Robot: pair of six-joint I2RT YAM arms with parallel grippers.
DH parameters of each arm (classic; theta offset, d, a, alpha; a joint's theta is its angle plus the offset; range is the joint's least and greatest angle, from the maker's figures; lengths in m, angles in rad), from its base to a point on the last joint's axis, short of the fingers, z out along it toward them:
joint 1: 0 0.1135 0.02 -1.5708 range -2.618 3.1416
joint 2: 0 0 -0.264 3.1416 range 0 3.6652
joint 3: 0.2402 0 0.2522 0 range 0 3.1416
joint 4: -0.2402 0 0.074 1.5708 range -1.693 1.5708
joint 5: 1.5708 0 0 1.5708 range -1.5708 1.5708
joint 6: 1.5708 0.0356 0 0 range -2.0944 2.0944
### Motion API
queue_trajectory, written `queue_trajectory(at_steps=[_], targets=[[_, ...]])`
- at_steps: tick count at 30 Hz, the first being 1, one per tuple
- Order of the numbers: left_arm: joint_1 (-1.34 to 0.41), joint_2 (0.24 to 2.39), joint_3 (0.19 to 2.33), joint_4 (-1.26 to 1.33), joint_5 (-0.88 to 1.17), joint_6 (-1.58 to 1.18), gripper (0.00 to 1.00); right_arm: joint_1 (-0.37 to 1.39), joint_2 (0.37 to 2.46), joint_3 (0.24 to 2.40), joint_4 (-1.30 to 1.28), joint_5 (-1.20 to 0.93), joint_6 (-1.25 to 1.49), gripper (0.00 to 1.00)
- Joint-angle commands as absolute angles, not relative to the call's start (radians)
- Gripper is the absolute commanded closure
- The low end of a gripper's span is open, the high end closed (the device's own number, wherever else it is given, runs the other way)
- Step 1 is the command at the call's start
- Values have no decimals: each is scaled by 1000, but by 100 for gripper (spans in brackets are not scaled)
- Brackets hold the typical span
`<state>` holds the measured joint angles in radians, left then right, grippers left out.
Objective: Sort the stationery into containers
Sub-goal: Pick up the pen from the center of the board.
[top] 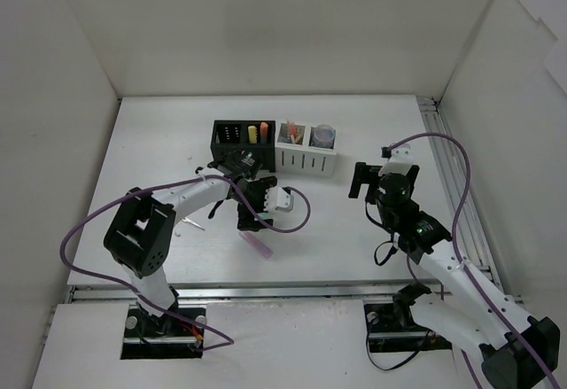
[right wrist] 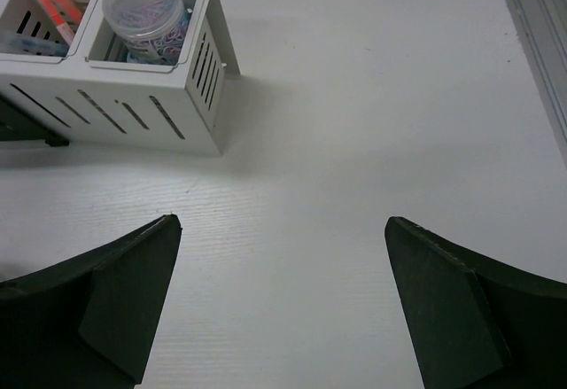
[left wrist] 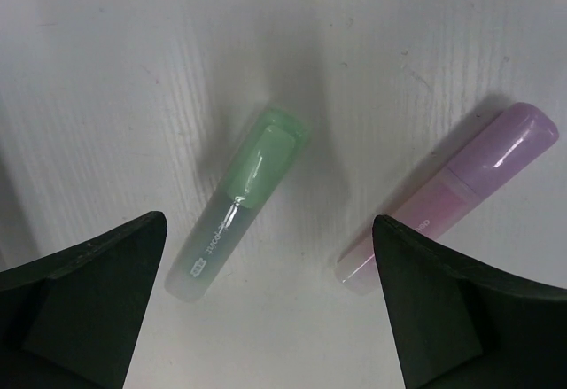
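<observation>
Left wrist view, with overhead reference. The left gripper (left wrist: 268, 225) hung over the white table (left wrist: 106, 70) with its two dark fingers (left wrist: 89, 291) spread wide and grasping nothing. A short translucent green plastic marker (left wrist: 237, 207) lay flat on the table in the gap between them, closer to the finger at 9 o'clock. Its long axis ran from 7 o'clock to 1 o'clock, with the cap toward 1 o'clock. This was oblique to the 9-to-3 line on which the fingers would close, so a small wrist turn was judged necessary before descent.

A pink-purple plastic marker (left wrist: 452, 194) lay near-parallel at 3 o'clock. Its lower end was just beside the other finger, and that finger might well knock it.

Overhead, the black slatted desk organiser (top: 232, 148) and the white slatted desk organiser (top: 306, 160) stood side by side at 12 o'clock from the left gripper.

The right gripper (right wrist: 283, 222) was likewise parted and empty. It was well apart from both markers, so the left arm was the nearer.
</observation>
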<state>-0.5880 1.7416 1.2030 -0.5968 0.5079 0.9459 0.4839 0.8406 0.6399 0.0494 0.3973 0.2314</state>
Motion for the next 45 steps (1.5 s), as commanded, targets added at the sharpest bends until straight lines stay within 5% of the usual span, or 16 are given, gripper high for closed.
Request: queue_trajectory(at_steps=[1,13,27,36,45], targets=[[-597,1736,1215,-548,551,1014,3,479,870,676,130,322,225,2],[-606,1910,1416,-715,532,1035,1,482,753,624,138,270,247,2],[-669,1937,1310,-658,367,1048,45,482,675,640,64,337,210,2],[-669,1901,1347,-597,399,983,100,482,686,646,67,319,219,2],[-618,1781,1506,-463,568,810,100,486,563,603,67,272,213,2]])
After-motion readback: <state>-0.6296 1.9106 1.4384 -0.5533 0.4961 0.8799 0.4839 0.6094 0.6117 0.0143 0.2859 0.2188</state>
